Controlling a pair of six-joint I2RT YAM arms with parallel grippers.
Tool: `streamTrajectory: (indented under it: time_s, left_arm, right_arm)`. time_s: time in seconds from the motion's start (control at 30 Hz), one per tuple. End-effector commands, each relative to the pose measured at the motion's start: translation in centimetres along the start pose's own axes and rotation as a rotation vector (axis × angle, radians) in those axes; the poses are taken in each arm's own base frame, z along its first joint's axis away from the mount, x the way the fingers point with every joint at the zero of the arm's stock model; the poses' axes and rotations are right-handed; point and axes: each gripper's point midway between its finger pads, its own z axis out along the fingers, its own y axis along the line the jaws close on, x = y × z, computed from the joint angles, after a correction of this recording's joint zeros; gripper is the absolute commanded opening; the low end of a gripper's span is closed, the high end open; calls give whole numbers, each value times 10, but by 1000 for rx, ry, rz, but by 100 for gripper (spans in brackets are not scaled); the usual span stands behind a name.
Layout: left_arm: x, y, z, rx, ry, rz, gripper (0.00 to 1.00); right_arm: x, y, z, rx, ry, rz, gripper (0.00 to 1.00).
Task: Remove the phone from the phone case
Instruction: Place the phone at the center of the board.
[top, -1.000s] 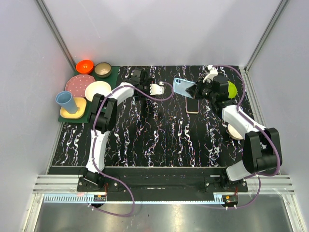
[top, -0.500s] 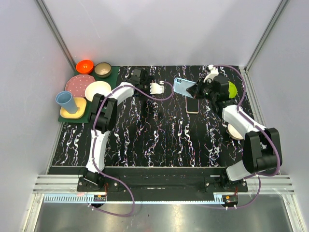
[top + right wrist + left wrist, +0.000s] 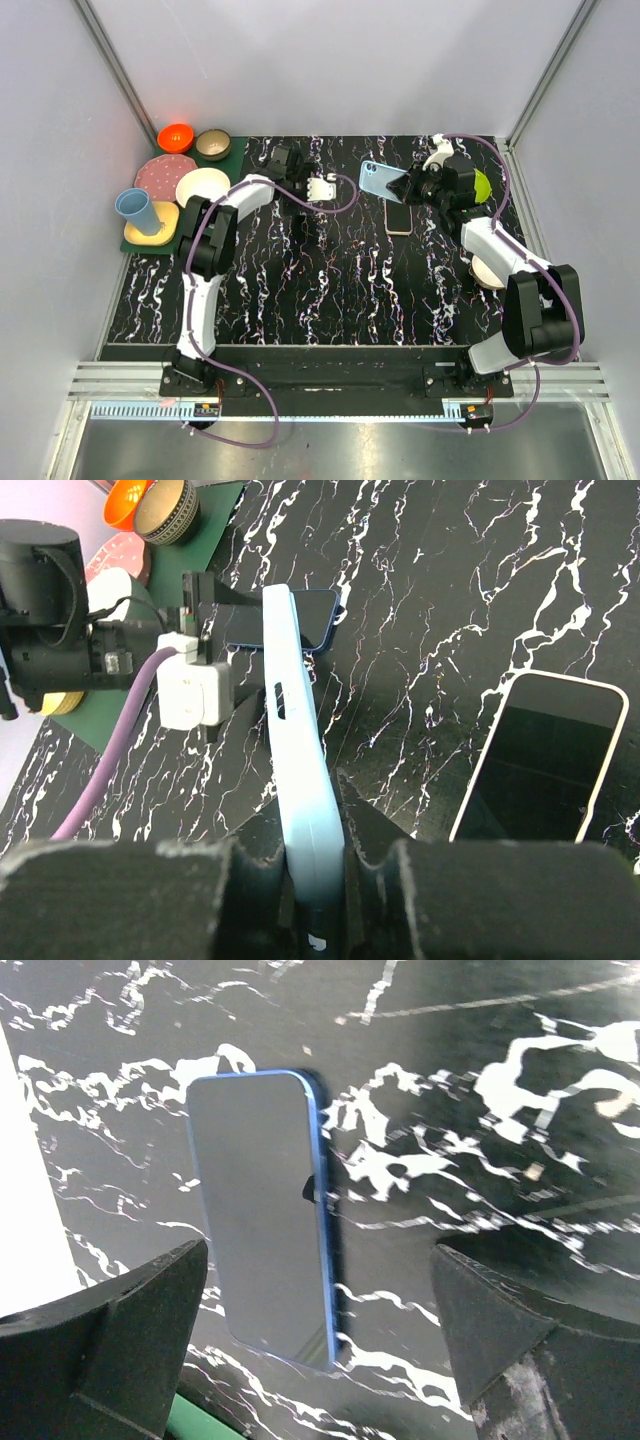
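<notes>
R gripper [image 3: 315,852] clamps pale-blue soft phone case [image 3: 300,760] edge-up, clear of black marbled counter [image 3: 480,1110]. L gripper [image 3: 310,1360] gapes wide, holding nothing, over blue-edged dark phone [image 3: 265,1210] lying flat (separation judged done).

The black table top [image 3: 330,290] with white marble veins looks smooth and hard, with a weak sheen. The light blue phone case [image 3: 305,790] seems to be soft plastic or silicone, matt and even. The blue-rimmed phone [image 3: 260,1210] has a glossy dark glass face and a smooth rim; the cream-rimmed phone [image 3: 545,760] has a similar shiny black glass. The black fingers [image 3: 110,1350] of the left gripper [image 3: 320,1260] are matt plastic, a little grainy. The white square block [image 3: 190,695] is smooth hard plastic, the purple cable [image 3: 105,765] looks rubbery, and the orange bowl [image 3: 176,136] is glossy.
</notes>
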Motion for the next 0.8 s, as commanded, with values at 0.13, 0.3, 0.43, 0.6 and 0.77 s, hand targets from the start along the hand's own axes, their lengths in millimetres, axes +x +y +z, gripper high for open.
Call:
streamTrajectory:
  time_s: [0.13, 0.3, 0.43, 0.6, 0.77]
  left_arm:
    - [-36, 8, -92, -111, -76, -53, 99]
    - [-58, -9, -137, -130, -164, -143, 99]
    - [-97, -24, -190, -120, -322, -131, 99]
    - [-126, -29, -231, -98, -428, -176, 99]
    - [-134, -43, -242, -11, -410, -251, 99]
  right_arm:
    - [-23, 14, -5, -63, -56, -7, 0]
    - [-21, 22, -6, -101, -40, 1, 0]
    - [-14, 30, -2, -152, 8, 27, 0]
    - [16, 40, 9, -226, 125, 29, 0]
    - [56, 85, 12, -363, 266, -116, 0]
